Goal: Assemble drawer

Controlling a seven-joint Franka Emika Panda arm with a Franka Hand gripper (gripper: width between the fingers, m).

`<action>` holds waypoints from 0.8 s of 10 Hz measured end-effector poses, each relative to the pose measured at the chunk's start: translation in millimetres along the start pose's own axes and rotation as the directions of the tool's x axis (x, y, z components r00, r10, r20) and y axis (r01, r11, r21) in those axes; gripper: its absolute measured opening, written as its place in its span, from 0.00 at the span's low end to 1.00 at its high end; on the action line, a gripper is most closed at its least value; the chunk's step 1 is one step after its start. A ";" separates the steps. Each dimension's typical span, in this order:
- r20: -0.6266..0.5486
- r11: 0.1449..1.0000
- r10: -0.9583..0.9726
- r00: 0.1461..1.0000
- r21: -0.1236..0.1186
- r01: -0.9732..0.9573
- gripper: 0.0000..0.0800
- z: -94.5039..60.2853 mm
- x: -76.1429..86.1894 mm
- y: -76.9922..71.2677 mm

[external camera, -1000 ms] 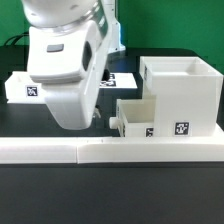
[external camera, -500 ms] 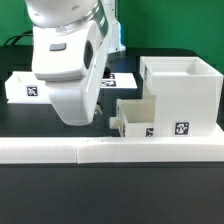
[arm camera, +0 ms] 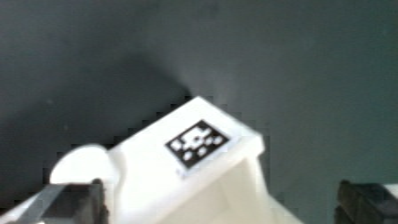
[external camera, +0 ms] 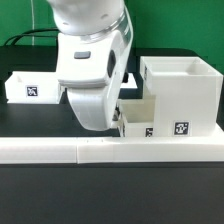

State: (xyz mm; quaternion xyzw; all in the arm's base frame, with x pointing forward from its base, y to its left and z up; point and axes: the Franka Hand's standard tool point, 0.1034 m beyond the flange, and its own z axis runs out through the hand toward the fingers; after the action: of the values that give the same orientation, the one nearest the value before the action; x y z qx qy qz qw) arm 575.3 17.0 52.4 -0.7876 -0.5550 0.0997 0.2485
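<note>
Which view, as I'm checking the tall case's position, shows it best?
The exterior view: the tall case stands nearly whole, open top up, at that view's right. The wrist view shows only a tagged white part close up; I cannot tell whether it is the case.

We see the arm has swung toward the exterior view's right, now hanging over the knobbed tray beside the case.

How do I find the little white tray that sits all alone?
Start at the long white rail across the front, then look behind its end at the exterior view's left. The small open tray there shows a square tag and stands alone; the other tray sits by the tall case.
</note>
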 end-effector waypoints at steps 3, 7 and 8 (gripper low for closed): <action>0.009 1.000 0.013 1.000 -0.002 -0.013 0.81 2.1 12.8 -1.6; 0.023 1.000 0.017 1.000 -0.004 -0.017 0.81 1.4 14.9 -1.4; 0.031 1.000 0.003 1.000 0.007 -0.003 0.81 1.6 14.9 -0.6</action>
State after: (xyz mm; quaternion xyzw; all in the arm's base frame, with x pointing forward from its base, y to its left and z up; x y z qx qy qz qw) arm 579.5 31.4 53.1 -0.7860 -0.5571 0.1140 0.2425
